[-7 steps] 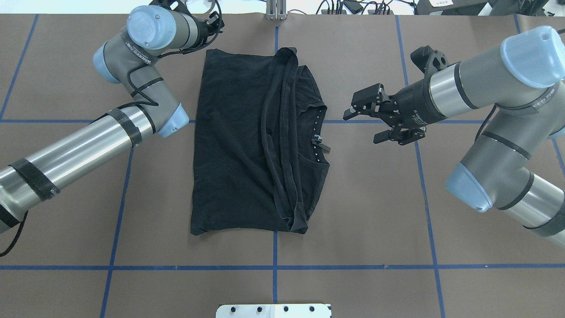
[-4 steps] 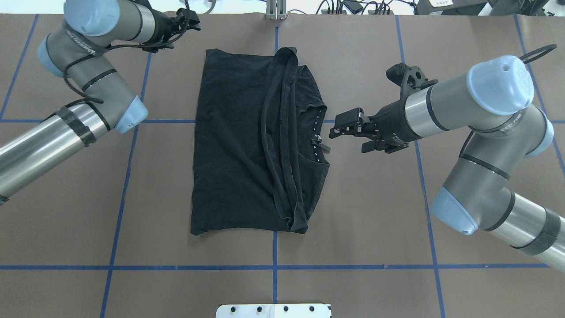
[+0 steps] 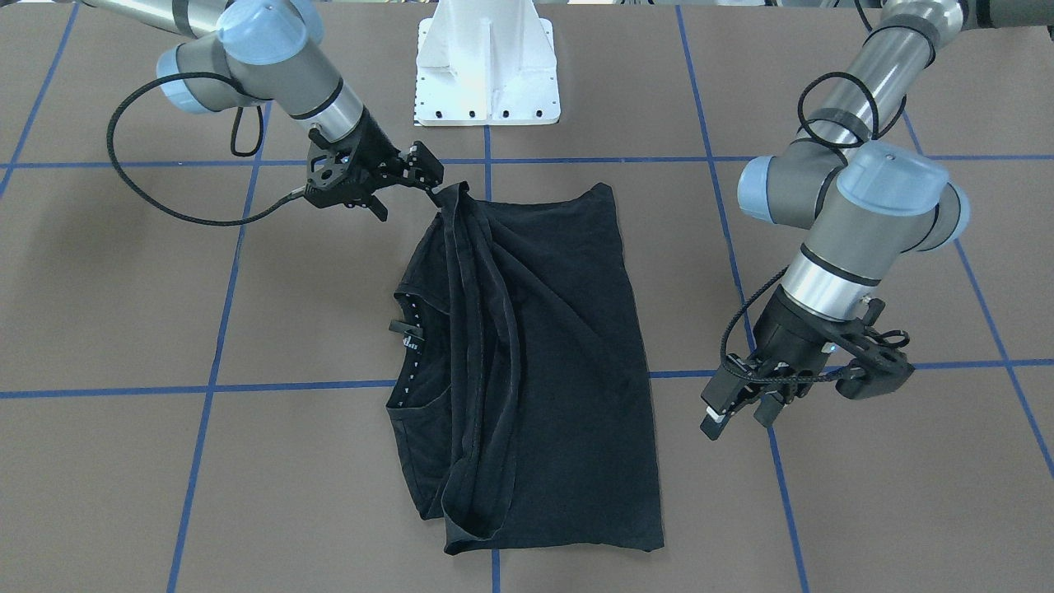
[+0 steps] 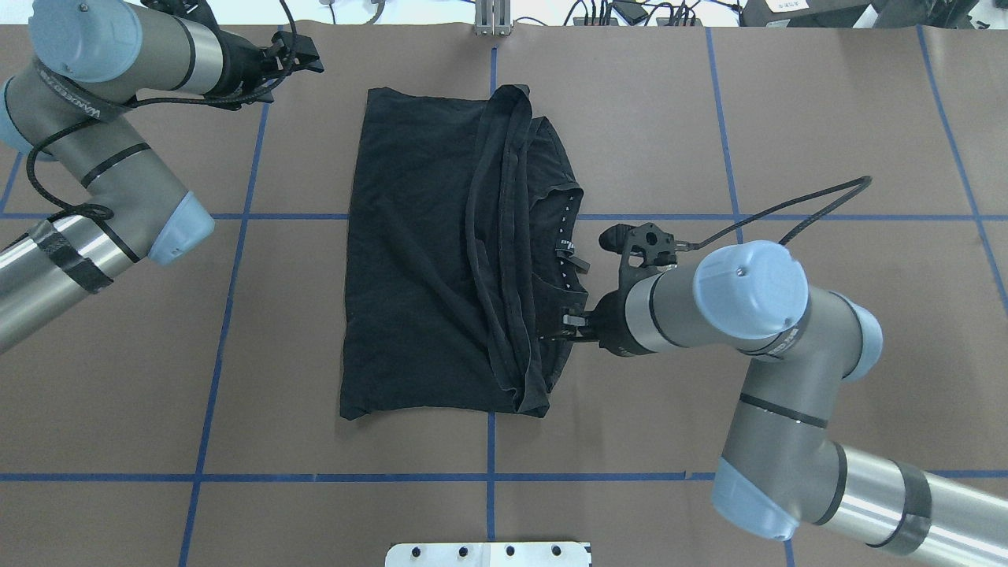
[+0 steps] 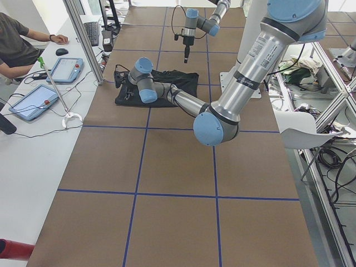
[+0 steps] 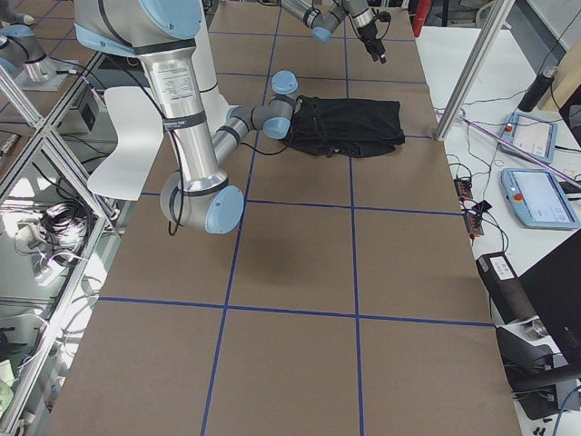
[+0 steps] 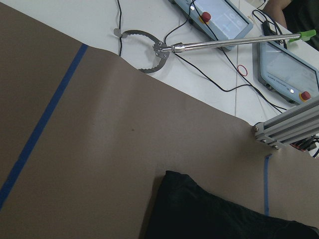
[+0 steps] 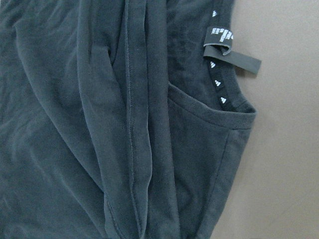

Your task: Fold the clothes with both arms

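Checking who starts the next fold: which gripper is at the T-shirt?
The right gripper, at the collar-side edge of the T-shirt; the left gripper hangs over the table, well apart from the cloth.

My left arm [image 4: 118, 169] and right arm [image 4: 776, 441] look alike: grey-silver tubes, light-blue caps on the joints, black bands round the polished sections, white lettering on the grey links. Black cables loop beside both wrists. The left gripper [image 3: 737, 418] and right gripper [image 3: 409, 194] are black. The white pedestal base [image 3: 486, 74] shows a row of dark screws.
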You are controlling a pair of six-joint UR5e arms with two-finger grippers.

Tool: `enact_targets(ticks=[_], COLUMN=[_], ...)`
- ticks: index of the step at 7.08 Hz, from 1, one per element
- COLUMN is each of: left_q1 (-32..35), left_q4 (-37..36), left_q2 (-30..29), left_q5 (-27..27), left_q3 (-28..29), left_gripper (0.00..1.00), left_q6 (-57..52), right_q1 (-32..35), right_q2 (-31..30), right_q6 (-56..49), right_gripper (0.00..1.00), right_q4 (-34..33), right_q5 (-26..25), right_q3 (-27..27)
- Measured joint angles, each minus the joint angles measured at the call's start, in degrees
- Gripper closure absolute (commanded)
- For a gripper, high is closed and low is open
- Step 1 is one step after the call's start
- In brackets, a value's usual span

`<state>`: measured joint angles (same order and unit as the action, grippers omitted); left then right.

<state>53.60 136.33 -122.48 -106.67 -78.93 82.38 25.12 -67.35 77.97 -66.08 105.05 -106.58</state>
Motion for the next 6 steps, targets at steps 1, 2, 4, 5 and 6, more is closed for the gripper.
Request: enact_targets(ticks=[1, 2, 4, 5, 6], left_q1=[0.01, 0.01, -0.03, -0.06, -0.06], left_q4=[0.06, 0.14, 0.20, 0.25, 0.32], left_q2=[0.26, 0.35, 0.39, 0.42, 0.45], left_q5=[-0.02, -0.02, -0.03, -0.01, 0.03], left_q3=[-0.12, -0.14, -0.16, -0.09, -0.01], left_gripper=[0.00, 0.00, 0.00, 0.00, 0.00], left_q6=[-0.02, -0.02, 0.03, 0.05, 0.06], right_q1=[-1.84, -2.66, -3.23, -3.32, -3.36], right_q2=[3.42, 5.81, 8.68, 9.94, 10.54], right_q6=[-1.88, -2.66, -3.10, -3.15, -3.17], right_gripper=[0.26, 0.27, 0.47, 0.64, 0.94], right_q4=[-6.28, -10.54, -12.99, -13.19, -13.26], right_q5=[-2.31, -3.33, -4.04, -4.14, -4.16], right_q3=[0.45, 0.92, 4.57, 6.25, 7.02])
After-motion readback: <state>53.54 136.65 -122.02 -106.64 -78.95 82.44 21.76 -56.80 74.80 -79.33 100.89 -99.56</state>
